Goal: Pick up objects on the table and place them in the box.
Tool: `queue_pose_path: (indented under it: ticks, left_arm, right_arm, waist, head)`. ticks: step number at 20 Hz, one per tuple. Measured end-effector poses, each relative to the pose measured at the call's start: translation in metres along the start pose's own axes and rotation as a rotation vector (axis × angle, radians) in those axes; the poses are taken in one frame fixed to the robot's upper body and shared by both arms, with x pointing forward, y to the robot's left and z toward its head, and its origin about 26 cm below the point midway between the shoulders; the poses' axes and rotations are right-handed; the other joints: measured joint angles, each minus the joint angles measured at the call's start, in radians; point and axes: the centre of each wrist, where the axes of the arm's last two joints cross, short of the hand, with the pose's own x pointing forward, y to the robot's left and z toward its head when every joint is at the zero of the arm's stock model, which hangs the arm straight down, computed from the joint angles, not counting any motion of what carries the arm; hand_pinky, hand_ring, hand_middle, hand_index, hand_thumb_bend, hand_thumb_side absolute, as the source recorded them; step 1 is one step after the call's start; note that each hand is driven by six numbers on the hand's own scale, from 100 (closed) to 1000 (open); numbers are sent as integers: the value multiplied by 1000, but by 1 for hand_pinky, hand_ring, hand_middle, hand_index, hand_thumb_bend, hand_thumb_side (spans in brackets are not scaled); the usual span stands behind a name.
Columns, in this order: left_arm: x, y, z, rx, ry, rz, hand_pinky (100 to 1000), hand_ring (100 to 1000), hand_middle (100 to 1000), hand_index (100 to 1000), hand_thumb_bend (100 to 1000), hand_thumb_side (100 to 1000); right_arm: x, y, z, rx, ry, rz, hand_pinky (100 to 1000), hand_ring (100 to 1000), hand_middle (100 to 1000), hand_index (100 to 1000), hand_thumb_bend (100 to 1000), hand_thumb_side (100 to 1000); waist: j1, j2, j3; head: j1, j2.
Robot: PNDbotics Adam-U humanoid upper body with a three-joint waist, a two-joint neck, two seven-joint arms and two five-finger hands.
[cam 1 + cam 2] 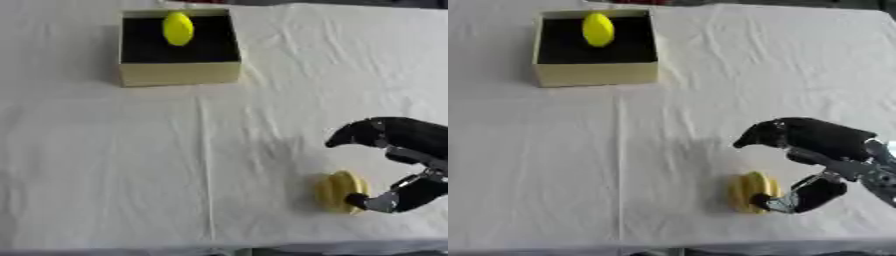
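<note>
The right robot hand (815,150) open beside the yellow fruit (752,192) on the near counter (623,165), thumb touching, fingers arched above. Lifting early could roll it away, far from the box (595,72).

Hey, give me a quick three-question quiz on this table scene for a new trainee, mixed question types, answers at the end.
1. True or false: the box holds nothing.
2. Multiple choice: the right hand is
A. over the box
B. at the ridged yellow object near the table's front edge
C. resting flat on the white cloth at far left
3. Fill in: the smooth oval object inside the box is coloured ____.

Key:
1. False, a yellow oval object lies in it.
2. B, with a fingertip at the object's right side and the other fingers arched above.
3. Yellow.
</note>
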Motion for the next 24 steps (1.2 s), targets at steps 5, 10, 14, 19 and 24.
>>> queue_pose_path:
  ticks: [5, 10, 14, 19, 24]
  left_arm:
    - [0, 0, 0, 0, 2, 2, 837, 818, 718, 828, 153, 699]
    - [0, -1, 1, 5, 6, 7, 837, 818, 717, 827, 150, 703]
    - [0, -2, 2, 8, 10, 13, 837, 818, 717, 827, 147, 706]
    - [0, -3, 2, 7, 16, 16, 837, 819, 715, 827, 146, 709]
    - [0, -5, 4, 8, 22, 25, 837, 819, 720, 826, 143, 714]
  right_arm:
    - [3, 13, 1, 27, 19, 1, 837, 784, 798, 884, 419, 483]
    - [5, 21, 2, 53, 49, 5, 836, 786, 795, 884, 470, 442]
    - [7, 26, 1, 62, 79, 6, 834, 769, 793, 883, 478, 431]
    - [9, 28, -2, 55, 117, 3, 828, 755, 778, 877, 476, 415]
    - [10, 29, -3, 47, 144, -5, 818, 735, 738, 842, 367, 332]
  waist:
    - [5, 4, 0]
    - [9, 8, -1]
    - [14, 12, -1]
    - [19, 17, 1]
    - [19, 22, 3]
  head:
    - [-1, 0]
    - [-1, 0]
    - [-6, -1]
    - [-12, -2]
    - [-15, -2]
